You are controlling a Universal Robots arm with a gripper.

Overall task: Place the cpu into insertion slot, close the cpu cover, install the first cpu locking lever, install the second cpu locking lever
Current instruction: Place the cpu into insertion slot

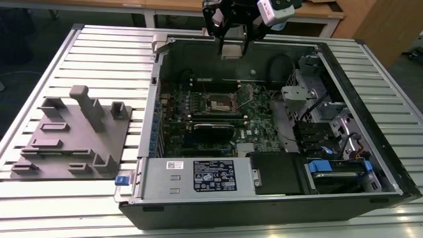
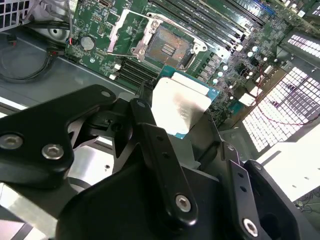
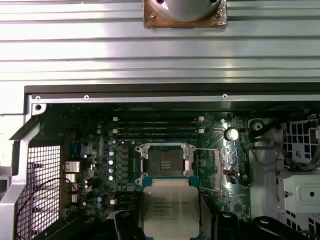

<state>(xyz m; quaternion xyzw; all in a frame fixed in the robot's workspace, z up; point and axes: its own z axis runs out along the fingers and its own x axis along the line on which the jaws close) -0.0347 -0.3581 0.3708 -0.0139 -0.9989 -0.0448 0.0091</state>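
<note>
Cpu was in the gripper, above the open case.
On the exterior view's left, a grey fixture plate (image 1: 73,139) lay on the slatted table (image 1: 99,49). To its right, the computer case (image 1: 343,84) held the motherboard (image 1: 198,99). The insertion slot (image 1: 221,102) (image 3: 164,165) sat with its dark centre exposed and the cpu cover (image 2: 114,34) flipped open beside it. The gripper (image 1: 233,42) was clamped on the cpu (image 1: 231,51) (image 2: 182,107) (image 3: 170,207) near the case's far wall, clear of the slot.

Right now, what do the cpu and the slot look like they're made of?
The cpu: a pale grey metal lid, matte with a soft glare, on a thin green board, likely fibreglass. The slot: a dark centre, probably plastic with fine contacts, inside a shiny silvery metal rim that catches the light.
</note>
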